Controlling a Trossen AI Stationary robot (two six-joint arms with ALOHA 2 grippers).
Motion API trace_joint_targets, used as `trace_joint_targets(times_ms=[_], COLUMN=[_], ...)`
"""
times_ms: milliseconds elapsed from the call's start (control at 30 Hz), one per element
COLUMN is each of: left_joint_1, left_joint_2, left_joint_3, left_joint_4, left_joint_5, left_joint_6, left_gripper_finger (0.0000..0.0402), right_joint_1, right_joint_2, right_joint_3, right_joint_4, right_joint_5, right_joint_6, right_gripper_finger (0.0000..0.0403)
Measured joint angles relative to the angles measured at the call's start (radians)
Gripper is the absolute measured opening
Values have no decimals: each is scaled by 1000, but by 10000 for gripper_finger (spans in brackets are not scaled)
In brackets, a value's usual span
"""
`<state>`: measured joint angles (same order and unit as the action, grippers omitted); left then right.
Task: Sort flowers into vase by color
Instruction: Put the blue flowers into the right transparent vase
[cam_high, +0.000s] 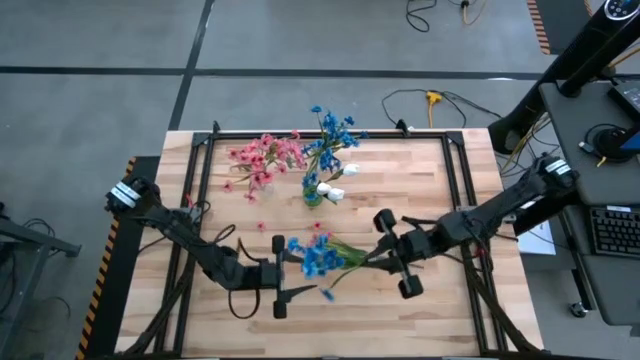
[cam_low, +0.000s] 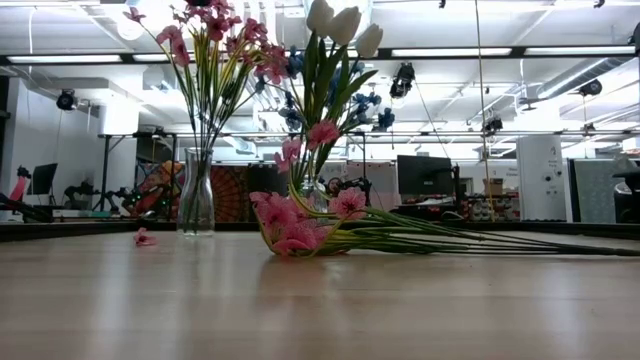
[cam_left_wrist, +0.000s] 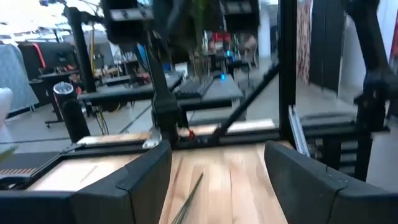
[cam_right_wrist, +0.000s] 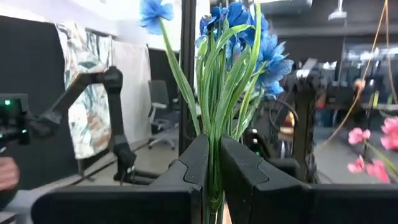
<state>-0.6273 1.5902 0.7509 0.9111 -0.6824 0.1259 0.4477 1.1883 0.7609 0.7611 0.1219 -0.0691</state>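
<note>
Blue flowers (cam_right_wrist: 239, 37) sat closest to your right wrist camera, their green stems pinched between the closed fingers of the right gripper (cam_high: 380, 256) above the table's (cam_high: 440, 180) near middle. You had the left gripper (cam_high: 276, 272) just left of that bunch, fingers (cam_left_wrist: 134, 180) parted around nothing. Farther back, the glass vase (cam_low: 196, 200) on the left held pink flowers (cam_low: 215, 35). A second vase (cam_high: 313, 194) held blue sprigs (cam_high: 333, 128) and white blossoms (cam_low: 343, 25). More pink flowers (cam_low: 295, 222) lay loose on the wood.
</note>
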Motion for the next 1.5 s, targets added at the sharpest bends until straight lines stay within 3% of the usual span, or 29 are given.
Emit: trace_joint_targets(times_ms=[200,467,700,1100,1267,1500], left_joint_1=[1,11,35,37,37,39], left_joint_2=[36,130,215,229,229,229], left_joint_3=[-9,104,218,222,222,224], left_joint_4=[129,149,153,214,214,212], left_joint_5=[0,-22,-54,-35,-34,-34], left_joint_6=[42,114,179,200,199,203], left_gripper_finger=[239,239,239,232,188,67], right_joint_1=[0,-1,0,0,-1,-1], right_joint_2=[160,359,469,514,517,517], right_joint_3=[0,31,123,177,178,178], right_joint_4=[271,549,557,555,553,554], right_joint_5=[1,9,9,10,10,11], right_joint_6=[-57,-102,-132,-192,-208,-232], right_gripper_finger=[28,28,28,28,28,28])
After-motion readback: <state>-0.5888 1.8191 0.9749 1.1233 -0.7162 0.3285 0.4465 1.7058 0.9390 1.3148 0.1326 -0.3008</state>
